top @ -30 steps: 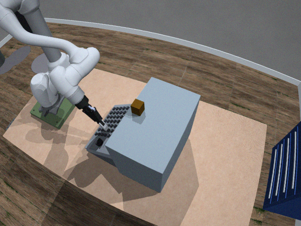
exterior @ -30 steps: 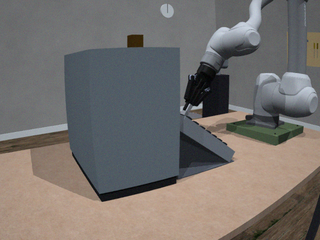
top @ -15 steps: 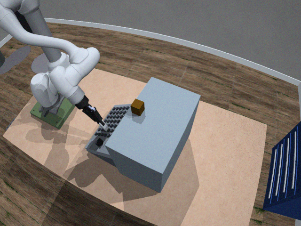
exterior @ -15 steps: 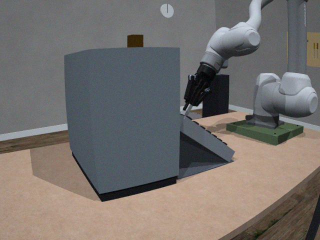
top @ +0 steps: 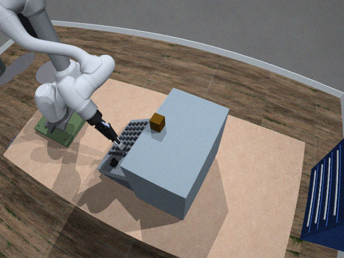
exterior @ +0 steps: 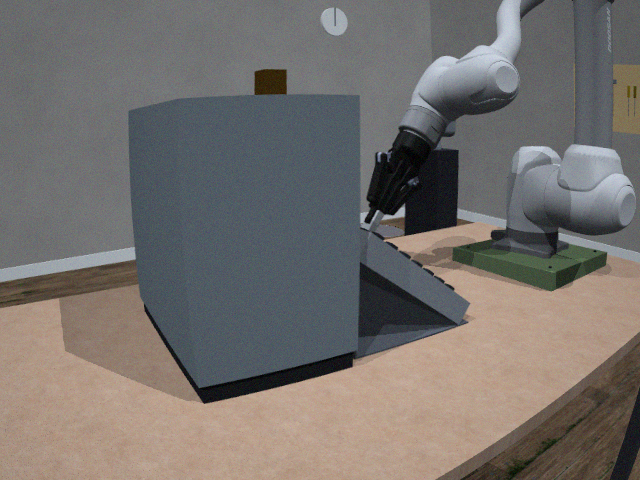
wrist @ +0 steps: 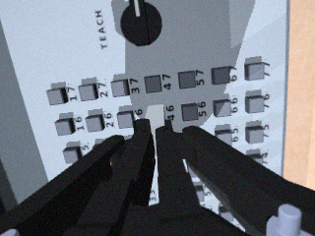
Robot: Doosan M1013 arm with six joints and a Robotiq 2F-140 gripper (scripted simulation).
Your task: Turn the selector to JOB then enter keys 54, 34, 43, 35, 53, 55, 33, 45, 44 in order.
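The grey machine [top: 177, 144] [exterior: 242, 232] has a sloped keypad panel [top: 130, 135] [exterior: 413, 279] [wrist: 59, 49] on its side facing the arm. No key looks lit. The black selector knob [top: 113, 162] [wrist: 141, 25] sits beside the word TEACH, and its white mark points towards the top edge of the wrist view. My gripper [top: 119, 142] [exterior: 373, 219] [wrist: 157, 117] is shut, and a pale tip sticks out between the fingertips. The tip sits at key 46, between the labels 36 and 46. Whether it touches the key I cannot tell. The fingers hide the keys of the lower rows.
A brown cube [top: 157, 122] [exterior: 270, 81] sits on the machine's top near the keypad edge. The arm's green base plate [top: 59, 133] [exterior: 532, 260] lies left of the panel. A dark block [exterior: 434, 191] stands behind the arm. A blue cabinet [top: 324, 194] stands far right.
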